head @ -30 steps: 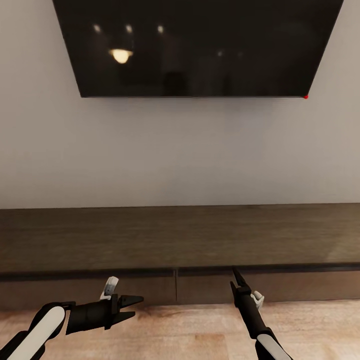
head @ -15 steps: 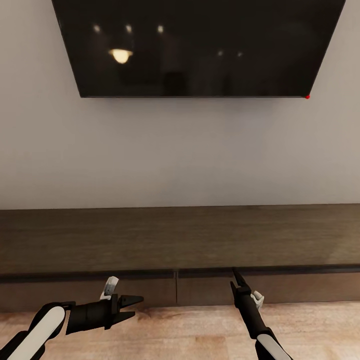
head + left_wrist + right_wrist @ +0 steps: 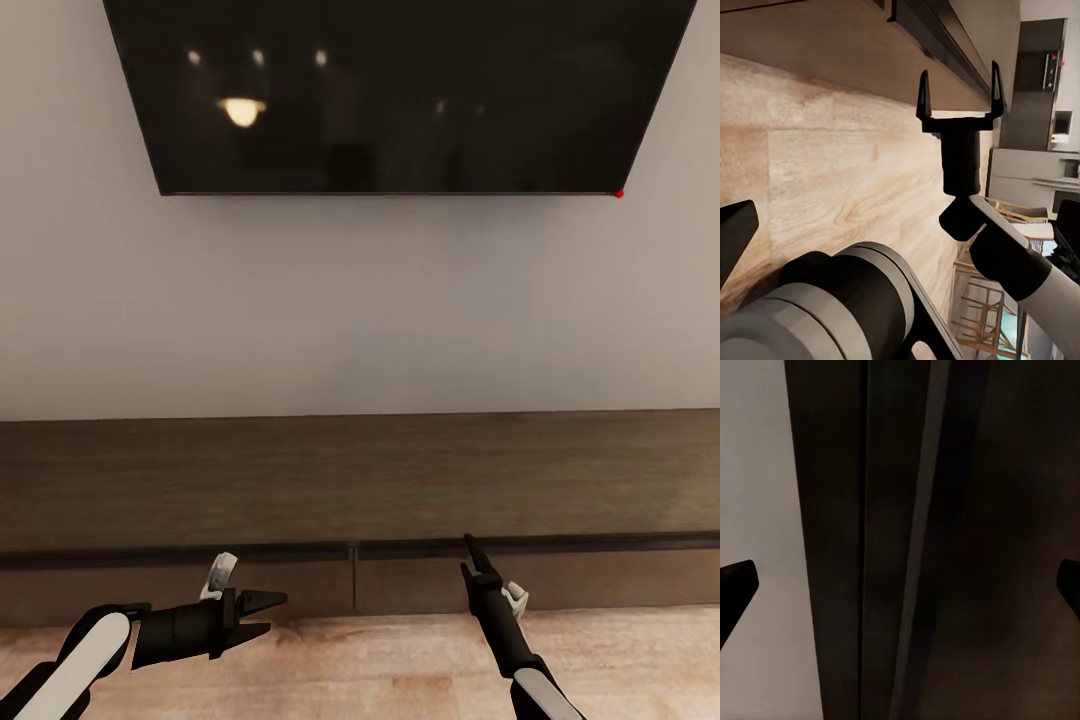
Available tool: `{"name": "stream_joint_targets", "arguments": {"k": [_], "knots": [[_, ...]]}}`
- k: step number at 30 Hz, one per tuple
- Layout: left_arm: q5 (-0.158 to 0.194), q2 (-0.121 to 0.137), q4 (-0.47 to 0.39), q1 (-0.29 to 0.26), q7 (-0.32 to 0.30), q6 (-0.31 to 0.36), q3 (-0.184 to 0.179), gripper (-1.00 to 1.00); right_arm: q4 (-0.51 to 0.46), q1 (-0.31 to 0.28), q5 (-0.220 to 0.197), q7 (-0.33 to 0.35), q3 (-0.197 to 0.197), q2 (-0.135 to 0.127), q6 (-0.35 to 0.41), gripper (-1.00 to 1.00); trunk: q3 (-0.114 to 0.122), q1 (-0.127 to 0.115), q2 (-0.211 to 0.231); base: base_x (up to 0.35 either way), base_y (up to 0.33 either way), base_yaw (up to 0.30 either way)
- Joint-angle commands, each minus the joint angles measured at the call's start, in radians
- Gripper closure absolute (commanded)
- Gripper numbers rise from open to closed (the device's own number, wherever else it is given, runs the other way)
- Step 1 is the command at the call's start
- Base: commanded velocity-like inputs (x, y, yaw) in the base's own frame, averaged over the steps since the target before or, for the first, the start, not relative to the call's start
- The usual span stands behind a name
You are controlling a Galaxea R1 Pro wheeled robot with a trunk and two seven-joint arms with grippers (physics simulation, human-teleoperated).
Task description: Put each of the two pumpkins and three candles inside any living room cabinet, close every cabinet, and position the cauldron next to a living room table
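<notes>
The long, low dark-brown cabinet runs along the wall in front of me, and its drawer fronts look shut. My left gripper hovers open and empty above the floor, pointing sideways along the cabinet front. My right gripper points up at the cabinet's front edge. In the left wrist view the right gripper is open with nothing between its fingers. The right wrist view looks along the cabinet's top edge, with the fingertips spread wide. The pumpkins, candles, cauldron and table are out of view.
A large black TV hangs on the pale wall above the cabinet. Light wooden floor lies under both arms. In the left wrist view, wooden chairs and grey kitchen units stand far off.
The whole head picture has shifted a little, so the camera has moved slightly. Both grippers keep the same pose and stay open.
</notes>
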Motion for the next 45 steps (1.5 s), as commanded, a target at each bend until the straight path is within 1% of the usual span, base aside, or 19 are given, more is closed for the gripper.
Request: {"name": "stream_joint_targets", "arguments": {"k": [1,3,4,45], "knots": [[-0.005,0.001,0.000,-0.001,-0.007,0.001,-0.001,-1.00,0.001,-0.001,-0.011,0.003,0.007,-0.001,0.003,-1.00,-0.001,0.000,0.000,0.002,0.001,0.000],[-0.005,0.001,0.000,-0.001,-0.007,0.001,-0.001,-1.00,0.000,-0.001,-0.011,0.001,0.007,-0.001,0.003,-1.00,-0.001,0.000,0.000,0.001,0.001,0.000],[-0.005,0.001,0.000,-0.001,-0.007,0.001,-0.001,-1.00,0.000,-0.001,-0.011,0.001,0.007,-0.001,0.003,1.00,-0.001,0.000,0.000,0.000,0.000,0.000],[-0.005,0.001,0.000,-0.001,-0.008,0.001,-0.001,-1.00,0.002,-0.001,-0.012,-0.003,0.007,-0.001,0.003,1.00,-0.001,0.000,0.000,-0.003,0.000,0.000]]}}
